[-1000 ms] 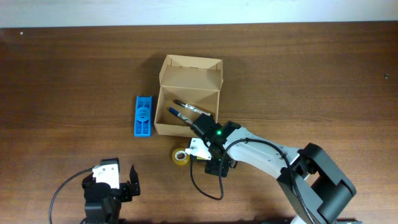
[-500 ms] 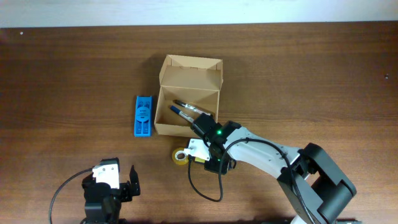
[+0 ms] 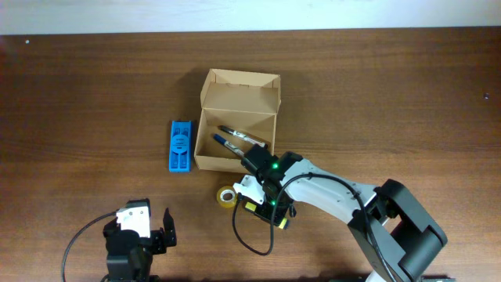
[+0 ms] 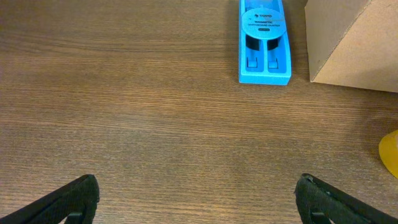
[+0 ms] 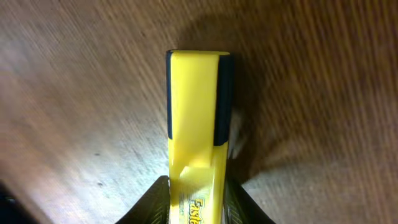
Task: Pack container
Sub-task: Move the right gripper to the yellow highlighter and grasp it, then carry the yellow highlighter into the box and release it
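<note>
The container [image 3: 237,119], a tan cardboard box with its flap lid open at the back, holds two markers [image 3: 235,135]. Its corner shows in the left wrist view [image 4: 354,43]. Just in front of the box, my right gripper [image 3: 266,205] is shut on a yellow item with a black side strip [image 5: 193,118], held low over the table; the fingers [image 5: 158,199] press both its sides. A yellow tape roll [image 3: 227,197] lies to the left of that gripper. My left gripper [image 4: 198,196] stands wide open over bare wood near the front edge [image 3: 139,225].
A blue plastic block [image 3: 181,146] lies left of the box, also seen ahead of the left gripper [image 4: 264,37]. The tape roll's edge [image 4: 390,152] shows at the right of the left wrist view. The right arm's black cable loops on the table [image 3: 249,239].
My right gripper has closed on the yellow item and turned slightly, so yellow now shows at the gripper from overhead. The left arm has not moved.
</note>
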### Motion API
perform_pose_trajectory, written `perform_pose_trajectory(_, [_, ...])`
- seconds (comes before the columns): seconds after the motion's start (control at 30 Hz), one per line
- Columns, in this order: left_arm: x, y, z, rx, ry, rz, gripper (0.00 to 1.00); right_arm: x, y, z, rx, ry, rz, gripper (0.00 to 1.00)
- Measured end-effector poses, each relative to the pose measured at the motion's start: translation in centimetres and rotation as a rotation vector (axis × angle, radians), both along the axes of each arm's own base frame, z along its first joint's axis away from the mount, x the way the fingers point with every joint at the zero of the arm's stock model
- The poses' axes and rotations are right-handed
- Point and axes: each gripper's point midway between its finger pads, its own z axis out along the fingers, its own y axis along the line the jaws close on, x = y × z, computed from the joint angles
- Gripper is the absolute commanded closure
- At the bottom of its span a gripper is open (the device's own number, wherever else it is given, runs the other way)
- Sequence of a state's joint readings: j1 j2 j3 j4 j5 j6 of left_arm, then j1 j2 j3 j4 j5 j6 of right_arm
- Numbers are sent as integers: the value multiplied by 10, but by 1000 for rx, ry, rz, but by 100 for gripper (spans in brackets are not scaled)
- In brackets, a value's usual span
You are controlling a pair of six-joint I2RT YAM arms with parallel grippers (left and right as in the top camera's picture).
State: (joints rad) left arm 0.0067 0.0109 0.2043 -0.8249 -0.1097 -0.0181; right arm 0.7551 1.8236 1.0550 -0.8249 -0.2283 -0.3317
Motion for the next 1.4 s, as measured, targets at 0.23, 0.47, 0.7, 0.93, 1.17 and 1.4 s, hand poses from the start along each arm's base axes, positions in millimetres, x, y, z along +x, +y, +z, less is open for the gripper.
perform_pose_trajectory(0.23, [0,0,0,0,0,0,0,-3,4,2,11,23,-35,56])
perform_pose_trajectory(0.47, [0,0,0,0,0,0,0,-9,5,-2,-64,-37,0,55])
perform_pose_trajectory(0.7, [0,0,0,0,0,0,0,-13,17,-4,-114,-145,44,57])
perform_pose_trajectory(0.93, [0,0,0,0,0,0,0,-8,15,-6,-128,-183,5,74])
perform_pose_trajectory(1.17, [0,0,0,0,0,0,0,-6,15,-6,-125,-192,1,79])
perform_pose_trajectory(1.4, [0,0,0,0,0,0,0,-7,14,-4,-135,-183,-31,80])
